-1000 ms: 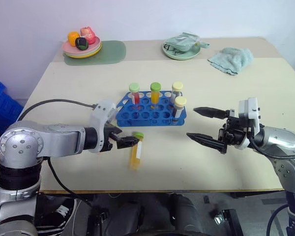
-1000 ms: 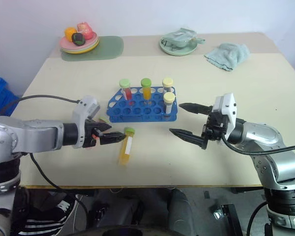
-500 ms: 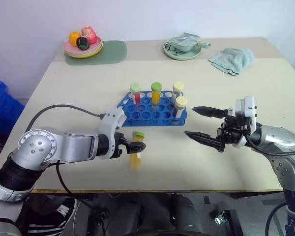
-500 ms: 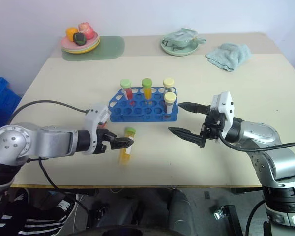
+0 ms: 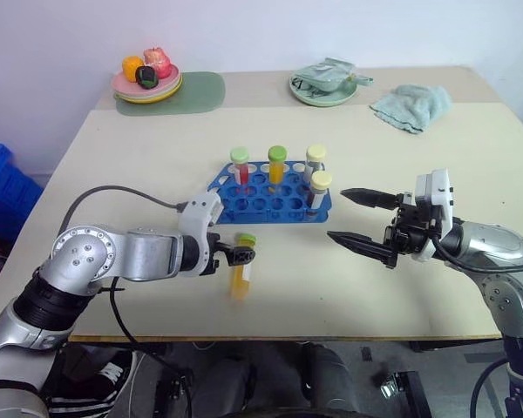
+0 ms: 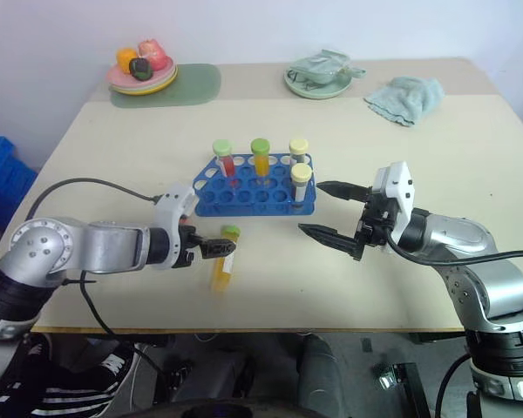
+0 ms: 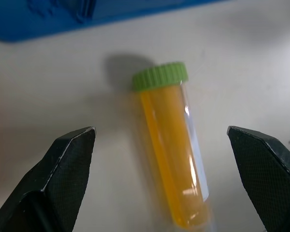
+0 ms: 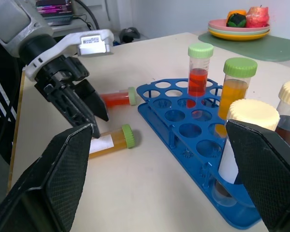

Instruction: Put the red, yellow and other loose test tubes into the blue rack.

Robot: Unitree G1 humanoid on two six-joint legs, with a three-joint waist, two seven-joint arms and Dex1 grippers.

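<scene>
Surface (image 5: 139, 165): pale beige top carrying every item listed below.
Blue rack (image 5: 270, 200): sits near the middle of the surface, between the two arms and slightly beyond them. Four capped tubes stand upright in it: a red tube with green cap (image 5: 238, 165), an orange tube with green cap (image 5: 276, 164), and two pale-capped tubes (image 5: 319, 186) at its right end.
Left claw (image 5: 241, 256): fingers spread wide apart and holding nothing. In the left wrist view the two black fingertips (image 7: 67, 159) stand on either side of the yellow-orange tube without touching it.
Right claw (image 5: 359, 219): fingers wide apart, empty, held above the surface to the right of the rack, pointing toward the left arm.
Yellow-orange tube (image 5: 241, 266): lies flat on the surface just in front of the rack, its green cap toward the rack, directly under the left claw.
Red tube lying loose (image 8: 117, 98): seen in the right wrist view flat on the surface beside the rack's near-left corner, behind the left claw, green cap toward the rack.
Far edge items: a plate of toy food (image 5: 146, 80) on a green mat (image 5: 196, 90) at far left, a green dish (image 5: 322, 87) at far centre, a crumpled teal cloth (image 5: 410, 104) at far right.
</scene>
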